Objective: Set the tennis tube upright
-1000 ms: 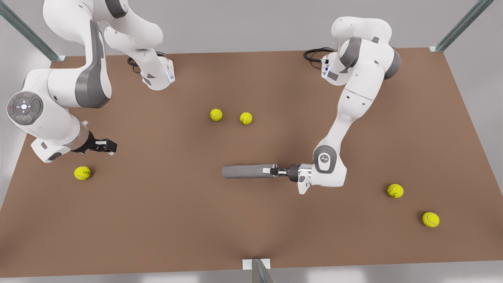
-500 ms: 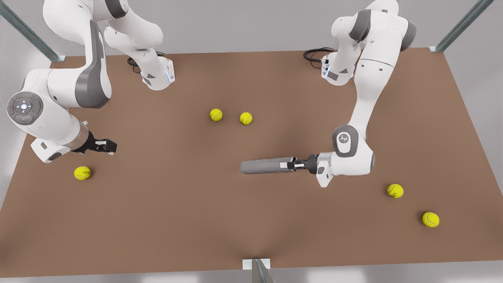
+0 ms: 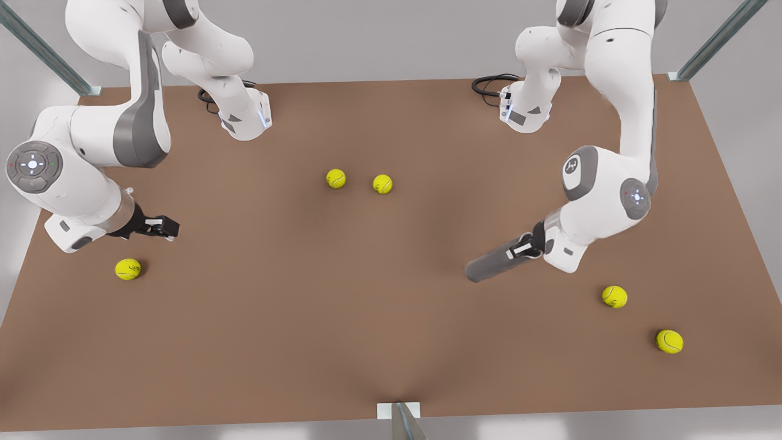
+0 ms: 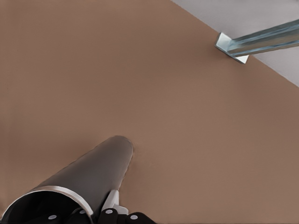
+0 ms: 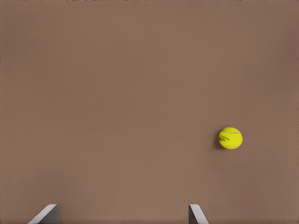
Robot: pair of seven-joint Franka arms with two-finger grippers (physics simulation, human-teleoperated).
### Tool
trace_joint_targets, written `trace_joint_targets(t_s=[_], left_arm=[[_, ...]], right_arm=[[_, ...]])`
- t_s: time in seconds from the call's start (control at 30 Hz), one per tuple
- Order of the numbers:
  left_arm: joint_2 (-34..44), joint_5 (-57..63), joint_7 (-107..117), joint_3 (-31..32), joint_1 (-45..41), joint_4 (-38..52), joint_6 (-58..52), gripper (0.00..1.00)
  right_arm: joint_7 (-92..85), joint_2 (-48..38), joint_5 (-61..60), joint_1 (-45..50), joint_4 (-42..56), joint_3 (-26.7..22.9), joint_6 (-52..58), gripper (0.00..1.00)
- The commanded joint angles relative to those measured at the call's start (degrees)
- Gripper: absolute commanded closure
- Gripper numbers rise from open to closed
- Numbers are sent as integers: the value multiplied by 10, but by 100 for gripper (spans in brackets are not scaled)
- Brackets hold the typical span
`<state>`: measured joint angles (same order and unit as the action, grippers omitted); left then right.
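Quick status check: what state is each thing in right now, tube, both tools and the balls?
Grey cylindrical tennis tube: tilted, not upright, held at its silvery rim.
Left tool: shut on the tube's rim.
Right tool: open, waiting above the brown table.
Five yellow-green tennis balls: loose on the table.

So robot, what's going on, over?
Left pincer shut on tennis tube, tilted, far end near table. Right pincer open, waiting near tennis ball.

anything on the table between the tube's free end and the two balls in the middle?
Nothing. In the front view the brown table is bare between the tennis tube, held by the left end effector, and the two tennis balls.
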<state>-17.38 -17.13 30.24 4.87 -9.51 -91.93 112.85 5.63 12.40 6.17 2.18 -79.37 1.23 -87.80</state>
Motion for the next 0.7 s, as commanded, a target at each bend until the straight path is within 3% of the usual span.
trace_joint_targets(t_s=[0.0, 0.17, 0.67], left_arm=[[1, 82, 1, 0, 0, 0, 0, 79], [2, 165, 50, 0, 0, 0, 1, 79], [-60, 189, 67, -1, 12, 0, 6, 79]], right_arm=[[0, 0, 0, 1, 0, 0, 0, 0], [1, 0, 0, 3, 0, 0, 0, 0], [3, 0, 0, 5, 0, 0, 0, 0]])
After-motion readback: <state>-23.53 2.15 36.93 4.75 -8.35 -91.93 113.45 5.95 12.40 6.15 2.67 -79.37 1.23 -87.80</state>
